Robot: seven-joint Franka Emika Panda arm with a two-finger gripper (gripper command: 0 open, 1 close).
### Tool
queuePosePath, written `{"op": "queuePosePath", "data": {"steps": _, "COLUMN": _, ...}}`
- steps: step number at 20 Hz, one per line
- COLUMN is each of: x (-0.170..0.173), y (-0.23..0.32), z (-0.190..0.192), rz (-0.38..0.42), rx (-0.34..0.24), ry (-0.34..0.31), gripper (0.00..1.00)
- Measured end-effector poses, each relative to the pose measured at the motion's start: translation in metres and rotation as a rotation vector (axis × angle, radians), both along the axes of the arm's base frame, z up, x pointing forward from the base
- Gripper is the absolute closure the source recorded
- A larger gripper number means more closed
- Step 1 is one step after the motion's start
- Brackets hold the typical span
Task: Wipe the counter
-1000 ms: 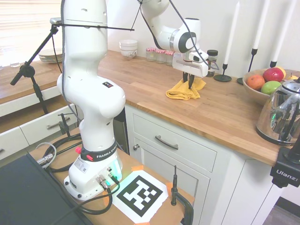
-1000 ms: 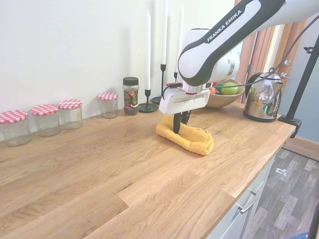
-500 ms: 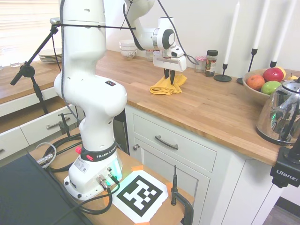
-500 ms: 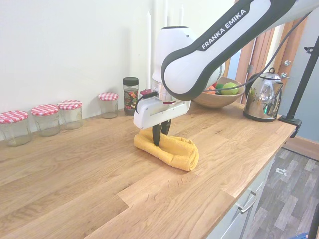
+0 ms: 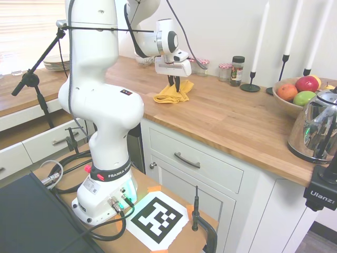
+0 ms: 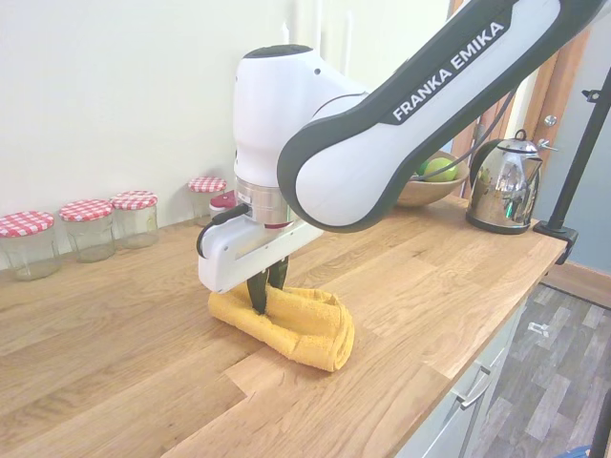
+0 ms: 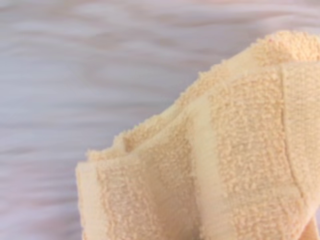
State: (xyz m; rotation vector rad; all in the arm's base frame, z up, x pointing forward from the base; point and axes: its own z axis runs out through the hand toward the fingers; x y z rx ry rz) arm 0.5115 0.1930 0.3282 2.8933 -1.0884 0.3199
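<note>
The counter (image 5: 231, 118) (image 6: 124, 363) is a long butcher-block top over white cabinets. A folded yellow towel (image 5: 171, 93) (image 6: 296, 324) (image 7: 225, 165) lies on it near the front edge. My gripper (image 5: 174, 87) (image 6: 264, 296) points straight down and is shut on the towel's top fold, pressing it against the wood. In the wrist view the towel fills the lower right, with blurred wood grain behind it.
Red-checked lidded jars (image 6: 91, 227) line the back wall. A spice jar (image 5: 238, 70), candlesticks (image 5: 251, 79), a fruit bowl (image 5: 295, 95) and a steel kettle (image 5: 316, 129) (image 6: 503, 186) stand further along. White bowls (image 5: 144, 54) sit at the far corner.
My gripper has dragged the towel along the counter, away from the fruit bowl and kettle toward the jar end, staying shut on it throughout.
</note>
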Motion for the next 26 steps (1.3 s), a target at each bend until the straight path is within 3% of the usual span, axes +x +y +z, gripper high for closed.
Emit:
{"op": "queuePosePath", "data": {"steps": 9, "x": 0.001, "y": 0.002, "z": 0.0, "rz": -0.015, "rx": -0.004, "ry": 0.001, "gripper": 1.0}}
{"op": "queuePosePath", "data": {"steps": 26, "x": 0.055, "y": -0.165, "z": 0.003, "rz": -0.15, "rx": 0.063, "ry": 0.012, "gripper": 1.0}}
